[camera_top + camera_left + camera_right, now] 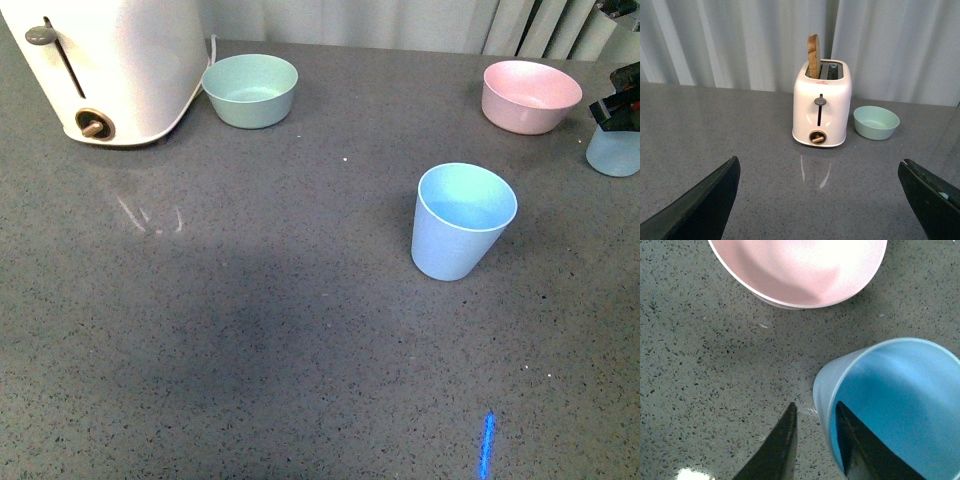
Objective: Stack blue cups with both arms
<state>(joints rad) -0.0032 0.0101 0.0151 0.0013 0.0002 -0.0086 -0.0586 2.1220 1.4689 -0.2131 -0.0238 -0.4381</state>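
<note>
One blue cup point(461, 222) stands upright on the grey counter, right of centre. The second blue cup point(613, 152) is at the far right edge, between my right gripper's fingers, not yet gripped. In the right wrist view this cup point(900, 400) is not yet pinched at its rim: one finger point(860, 450) is inside it, the other outside, and the right gripper point(816, 412) is still closing on its wall. My left gripper point(820, 172) is open and empty; its two black fingers point(710, 200) stand wide apart over bare counter. The left arm does not show in the front view.
A pink bowl point(531, 96) sits at the back right, close to the second blue cup, and shows in the right wrist view point(800, 270). A mint-green bowl point(250, 90) and a white toaster point(110, 65) stand at the back left; the left wrist view shows both.
</note>
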